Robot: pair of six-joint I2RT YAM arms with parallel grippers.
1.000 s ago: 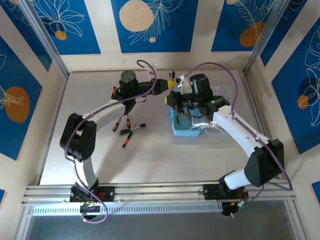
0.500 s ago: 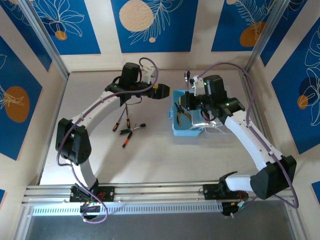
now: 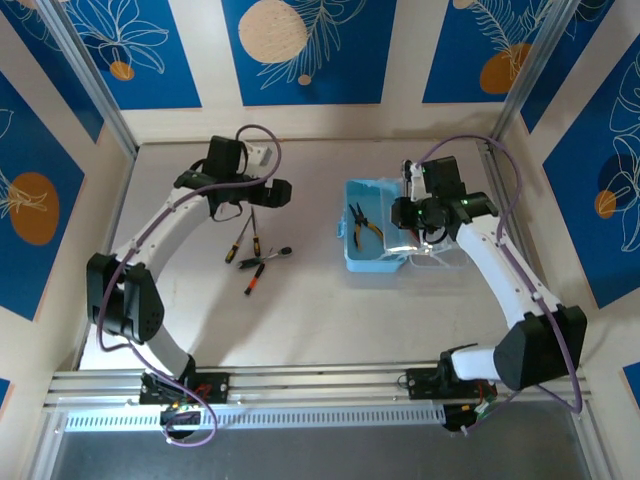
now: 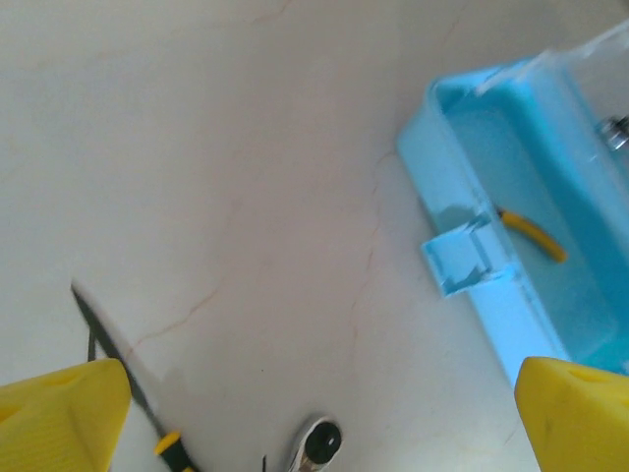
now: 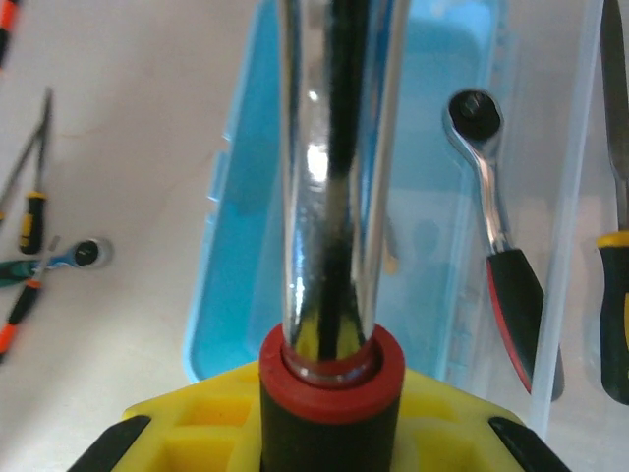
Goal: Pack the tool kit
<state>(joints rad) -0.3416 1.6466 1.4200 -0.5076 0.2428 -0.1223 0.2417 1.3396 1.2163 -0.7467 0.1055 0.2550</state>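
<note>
Status: we're judging the packing as partway done. The yellow-handled pliers are lying inside the light-blue rectangular plastic case. The case is sitting open right of centre on the pale counter, with its clear lid folded out to the right.

A silver ratchet wrench with a red-and-black handle is resting on the lid side of the case. We can't tell whether it's on the lid or under it.

The right pincer is gripping a chrome-shafted tool with a red collar and black handle, jaws narrow around the handle. It's holding the tool above the case, so we're reading that as the piece going in now.

The left pincer is hanging wide and empty over the counter, between the case and the loose tools.

Left to do, by our reckoning:
- A small silver ratchet head, a yellow-and-black-handled screwdriver and a red-handled screwdriver are lying in a cluster well left of the case, all outside it.
- After those go in, the lid needs closing.
</note>
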